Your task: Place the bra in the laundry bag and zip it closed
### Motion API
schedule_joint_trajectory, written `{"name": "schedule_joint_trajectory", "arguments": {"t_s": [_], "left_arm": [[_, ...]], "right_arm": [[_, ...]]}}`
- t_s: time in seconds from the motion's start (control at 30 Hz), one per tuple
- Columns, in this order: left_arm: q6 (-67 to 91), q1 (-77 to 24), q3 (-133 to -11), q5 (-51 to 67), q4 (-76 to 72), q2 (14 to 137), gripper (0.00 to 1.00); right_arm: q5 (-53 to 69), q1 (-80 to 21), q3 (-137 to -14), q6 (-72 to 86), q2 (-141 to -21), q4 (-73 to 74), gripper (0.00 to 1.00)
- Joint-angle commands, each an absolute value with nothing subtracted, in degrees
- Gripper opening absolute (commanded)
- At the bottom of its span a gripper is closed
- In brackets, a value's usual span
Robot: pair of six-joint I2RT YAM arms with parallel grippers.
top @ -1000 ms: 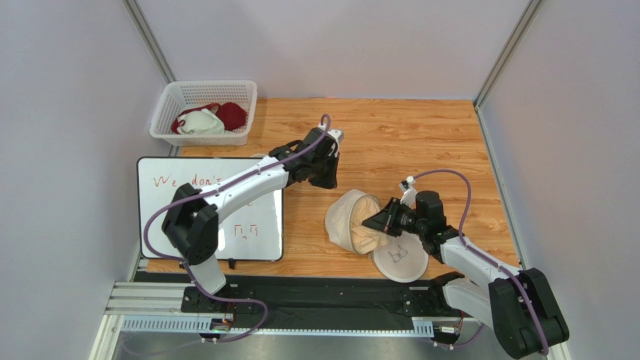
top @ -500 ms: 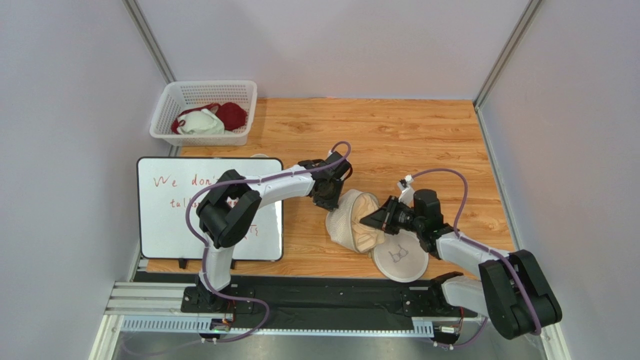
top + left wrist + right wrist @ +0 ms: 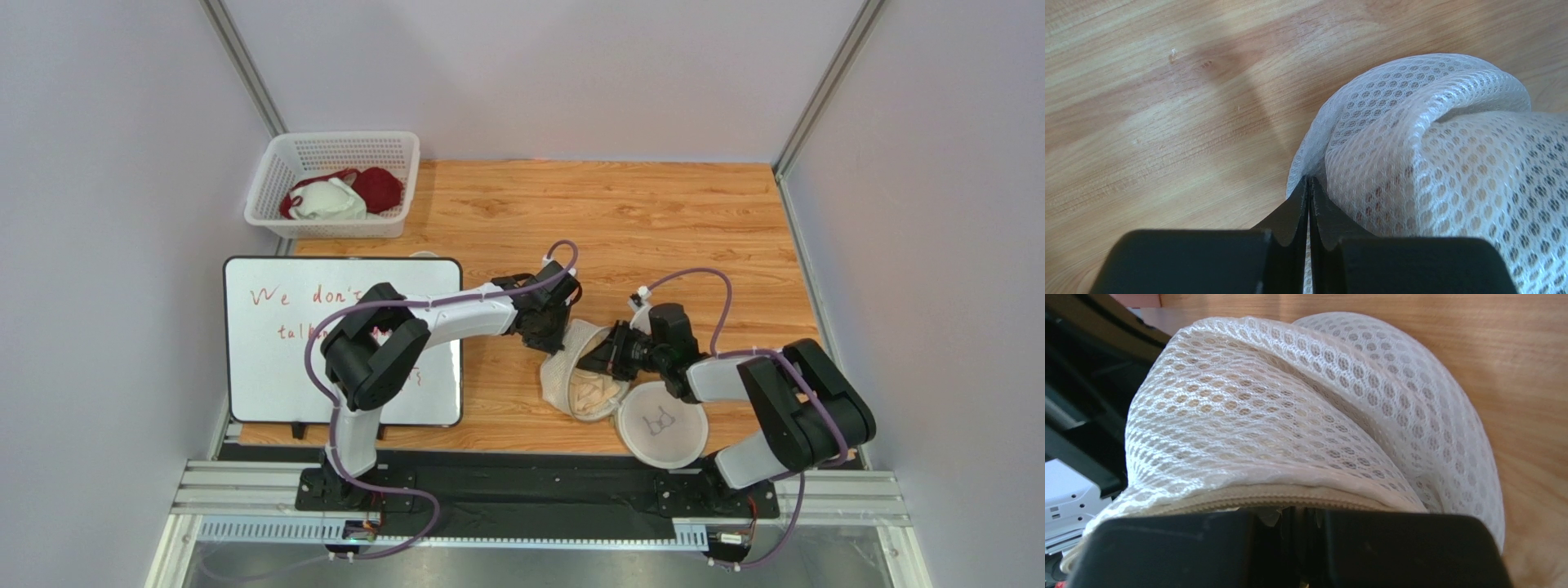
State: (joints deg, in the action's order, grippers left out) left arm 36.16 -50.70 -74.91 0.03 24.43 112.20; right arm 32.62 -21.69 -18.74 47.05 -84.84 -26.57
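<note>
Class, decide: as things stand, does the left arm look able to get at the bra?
Probably not. The bra sits inside the laundry bag behind mesh, and the left tool is shut on that bag's mesh edge; the right tool pinches the zipper rim.

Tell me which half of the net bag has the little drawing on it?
The flat half nearest the robot's bases. The other half stands up between the left claw and right claw, with no drawing showing.
</note>
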Motion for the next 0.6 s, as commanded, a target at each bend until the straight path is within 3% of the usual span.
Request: {"name": "schedule_joint_trajectory", "arguments": {"t_s": [0.0,0.1,0.3,0.37,0.5,0.57], "left_arm": [[36.8,-51.5,-73.1,-2.3,25.7,110.4,0.10],[35.0,-51.5,-73.5,-4.9,28.5,107.0,0.20],[31.4,-51.3,-75.0,-12.9,37.1,96.4,0.37],[30.9,-51.3,-75.1,-15.5,38.8,93.7,0.39],[30.3,-51.4,-74.7,-15.9,40.8,86.4,0.40],[30.3,-51.4,-74.2,-13.5,40.4,84.4,0.40]], "right_arm": [[29.4,-22.2,-23.4,41.2,-86.3,-23.8,0.04],[27.9,-22.3,-24.5,39.6,-84.2,-17.2,0.13],[25.3,-24.8,-28.5,35.0,-80.8,-6.2,0.43],[23.5,-26.2,-30.7,34.5,-80.4,-2.0,0.47],[18.6,-26.8,-33.2,35.0,-77.3,7.4,0.74],[16.0,-26.7,-33.7,35.1,-72.9,11.3,0.81]]}}
